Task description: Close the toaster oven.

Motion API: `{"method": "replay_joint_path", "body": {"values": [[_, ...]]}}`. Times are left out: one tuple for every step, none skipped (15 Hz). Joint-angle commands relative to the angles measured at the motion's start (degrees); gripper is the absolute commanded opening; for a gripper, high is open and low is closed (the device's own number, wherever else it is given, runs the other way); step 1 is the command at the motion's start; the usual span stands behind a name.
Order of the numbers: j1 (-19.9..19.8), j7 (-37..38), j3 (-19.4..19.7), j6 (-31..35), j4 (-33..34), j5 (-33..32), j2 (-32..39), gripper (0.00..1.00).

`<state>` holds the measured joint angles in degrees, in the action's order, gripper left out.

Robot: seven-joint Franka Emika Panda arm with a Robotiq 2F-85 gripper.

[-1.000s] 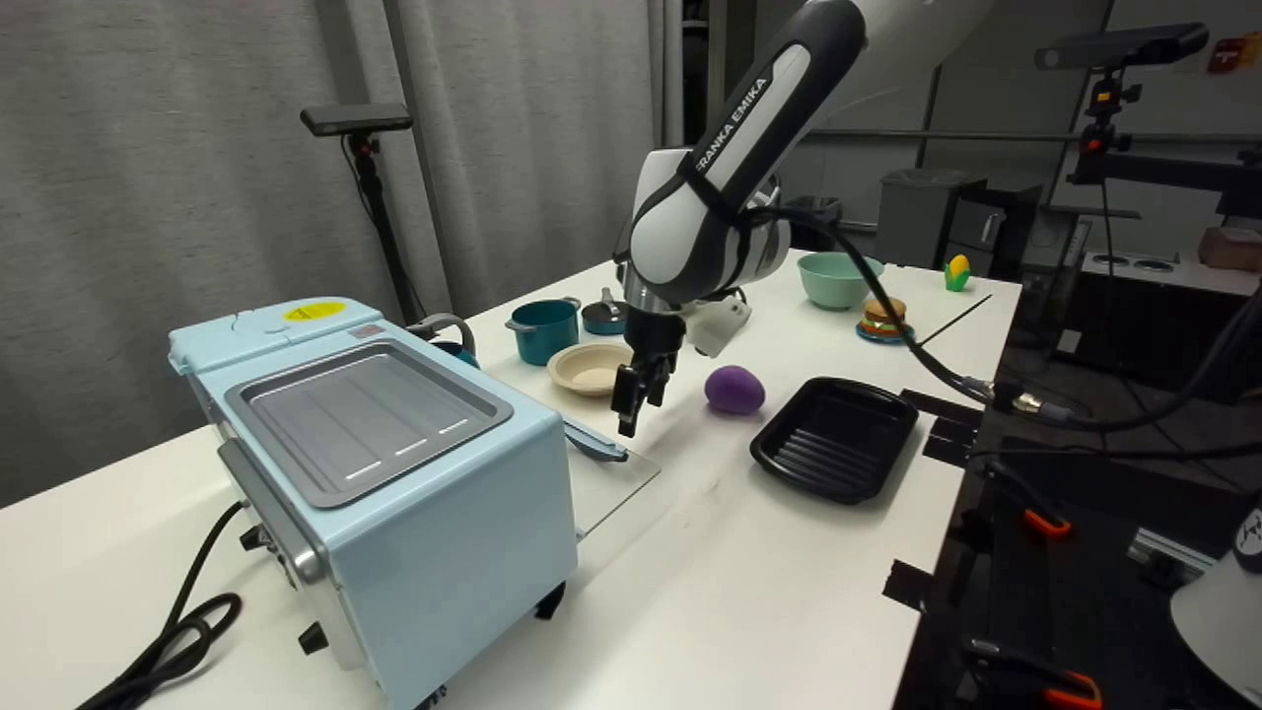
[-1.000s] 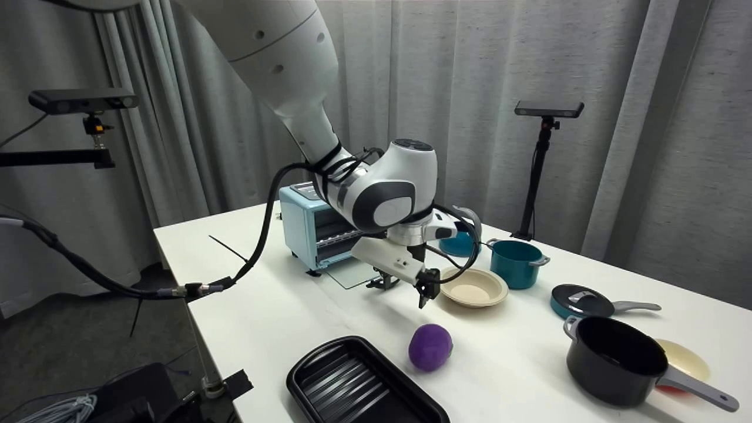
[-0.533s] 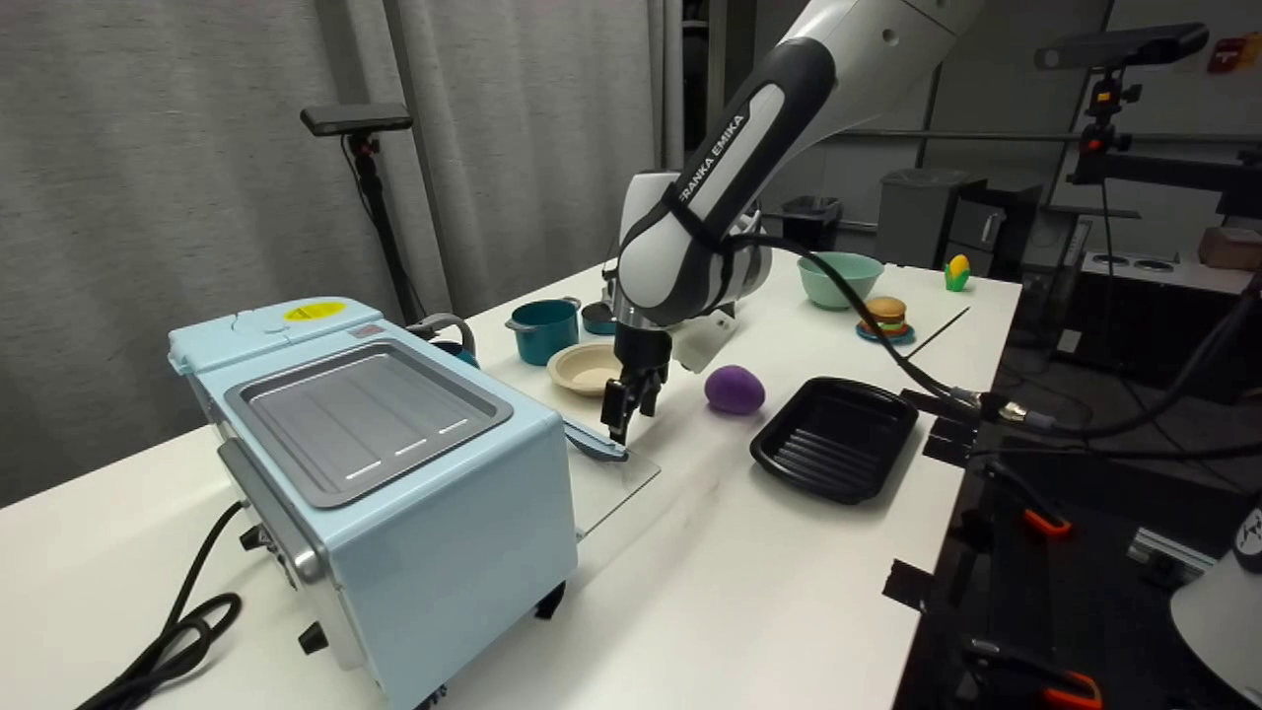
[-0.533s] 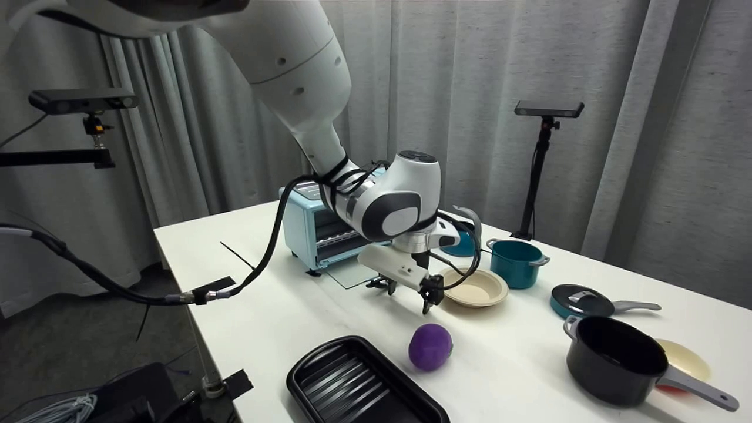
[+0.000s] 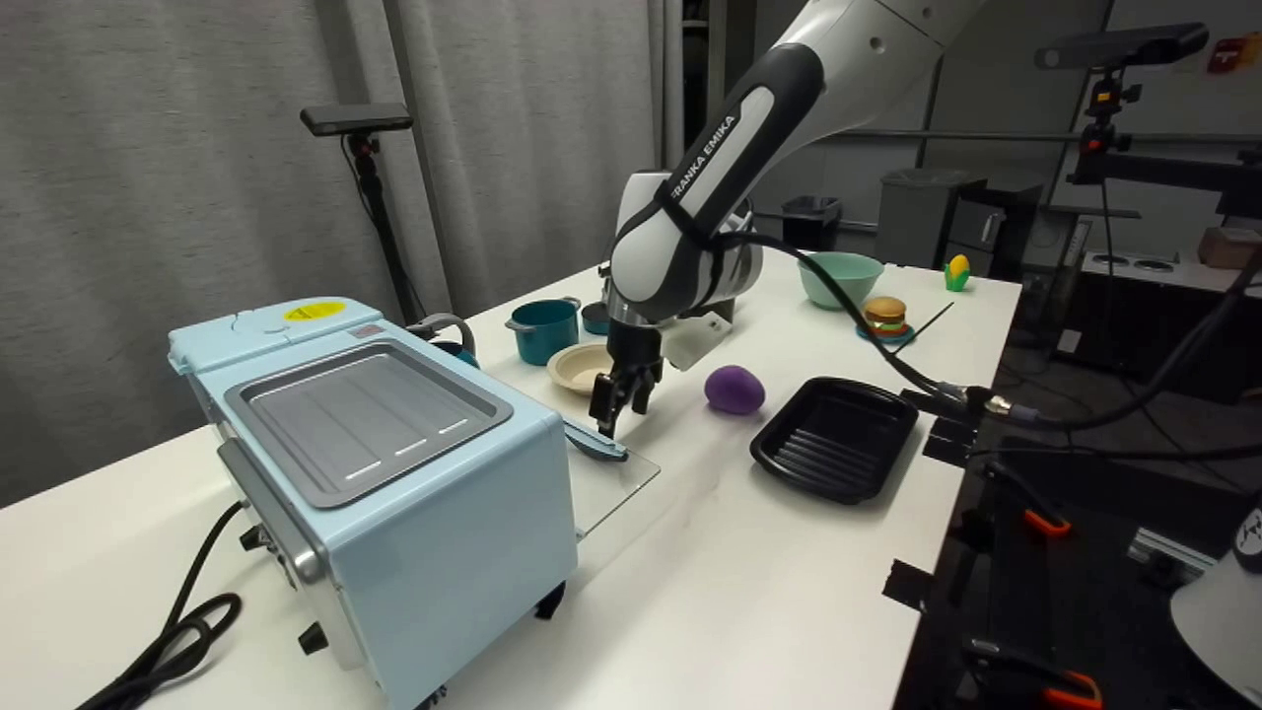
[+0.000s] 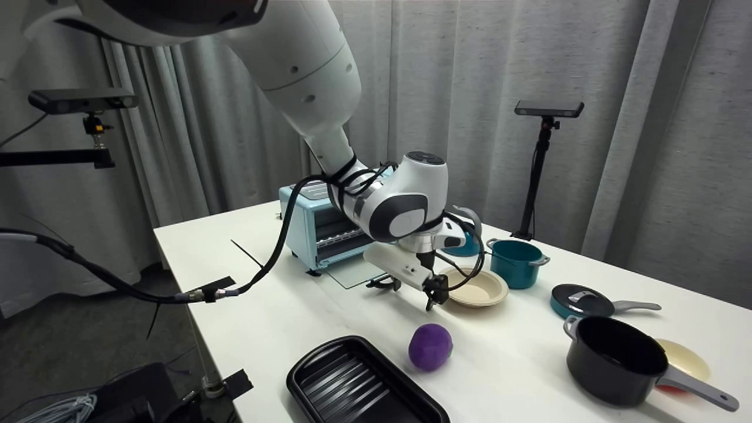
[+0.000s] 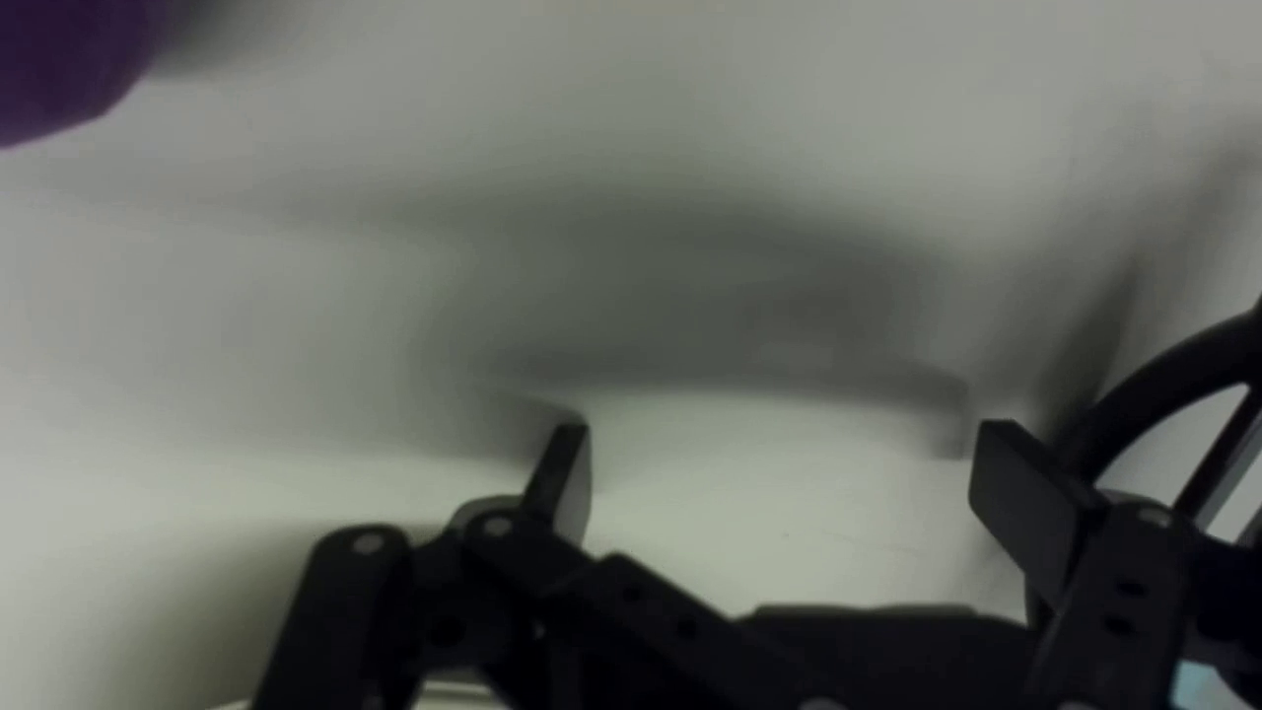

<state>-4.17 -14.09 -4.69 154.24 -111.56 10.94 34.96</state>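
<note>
The pale light-blue toaster oven (image 5: 463, 562) stands on the table; it also shows partly behind my arm in an exterior view (image 6: 299, 229). Its glass door (image 5: 606, 488) is open and folded down low over the table, also in an exterior view (image 6: 351, 274). The door handle (image 5: 592, 440) lies along the door's outer edge. My gripper (image 5: 623, 412) points down right by the handle, one finger close to it; contact cannot be told. In the wrist view, the fingers (image 7: 784, 434) are wide apart with nothing between them. A black curved bar (image 7: 1163, 394), apparently the handle, shows beyond the right finger.
A purple eggplant-like toy (image 5: 735, 390) and a black ribbed tray (image 5: 836, 439) lie near the gripper. A beige bowl (image 6: 474, 288) is close beside it. A teal pot (image 6: 517, 264), a lidded pan (image 6: 584, 301) and a dark saucepan (image 6: 614, 361) stand farther off.
The arm has moved toward the oven and a little lower, bringing my gripper closer to the door handle. The oven door has not moved. The fingers stay open.
</note>
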Motion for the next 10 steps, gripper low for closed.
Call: {"method": "replay_joint_path", "body": {"values": [[-2.41,1.05,-2.62,0.38,3.17,1.45,2.47,1.00],[-2.73,1.13,-3.09,0.34,3.38,1.81,2.63,1.00],[-2.92,1.16,-3.49,0.41,3.55,2.14,2.76,1.00],[-3.12,1.07,-3.89,0.46,3.68,2.41,2.89,1.00],[-3.19,1.05,-4.22,0.44,3.82,2.61,3.00,1.00],[-3.31,0.97,-4.57,0.48,4.05,2.85,3.15,1.00],[-3.38,0.92,-4.84,0.49,4.22,3.03,3.27,1.00],[-3.41,0.88,-5.01,0.47,4.39,3.10,3.37,1.00],[-3.50,0.83,-5.09,0.46,4.43,3.13,3.35,1.00],[-3.65,0.71,-5.29,0.55,4.44,3.22,3.24,1.00]]}}
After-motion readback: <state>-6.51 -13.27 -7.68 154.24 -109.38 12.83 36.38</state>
